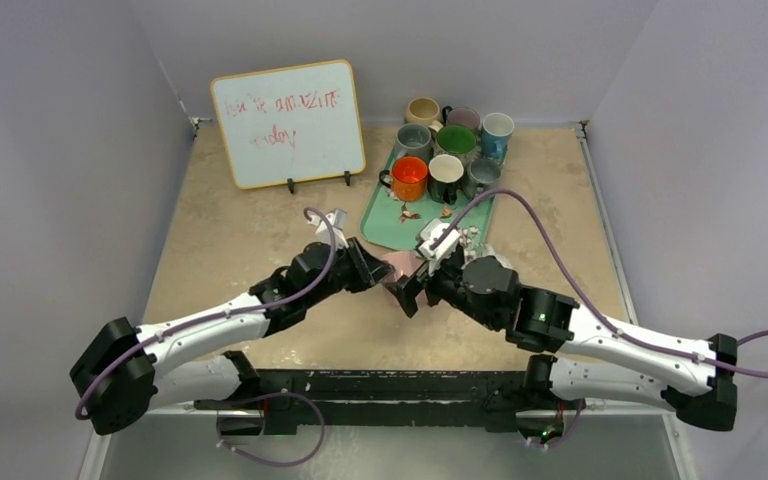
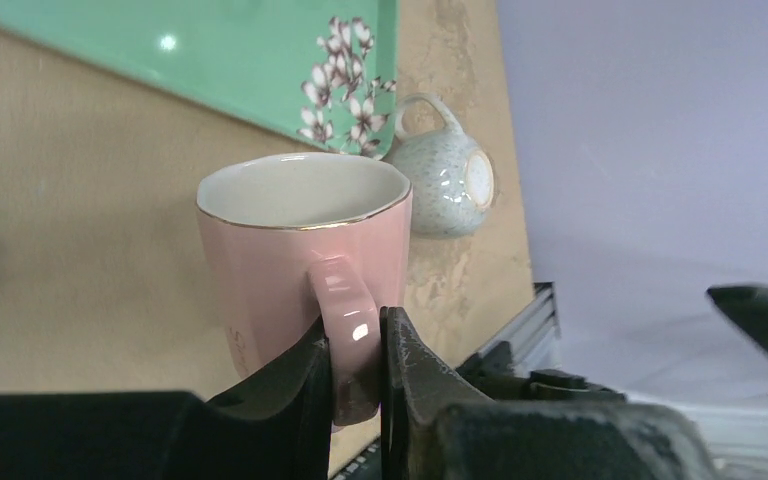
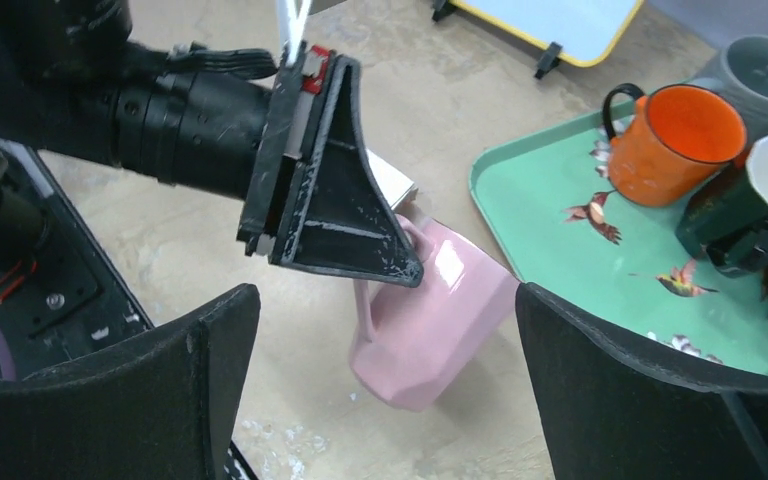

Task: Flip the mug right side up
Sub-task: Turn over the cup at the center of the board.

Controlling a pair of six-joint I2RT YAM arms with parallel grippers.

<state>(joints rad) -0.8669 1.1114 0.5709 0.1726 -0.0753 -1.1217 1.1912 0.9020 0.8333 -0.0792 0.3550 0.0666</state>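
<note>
While mug (image 3: 430, 330) is held, tan tabletop (image 1: 222, 250), walls (image 1: 55, 150)

Pink gold-rimmed mug (image 2: 280, 250), cream inside, handle pinched between the jaws of the left gripper (image 2: 355, 335).

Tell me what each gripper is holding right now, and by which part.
The left gripper pinches the pink mug by its handle; the right gripper is open, holding nothing.

Soft, even overhead light fills all three views, with only faint shadows under the arms. Small white glints sit on the pink mug (image 3: 450, 262) and the green tray (image 2: 167, 43). In the right wrist view the near dark fingers (image 3: 110, 400) are out of focus.
</note>
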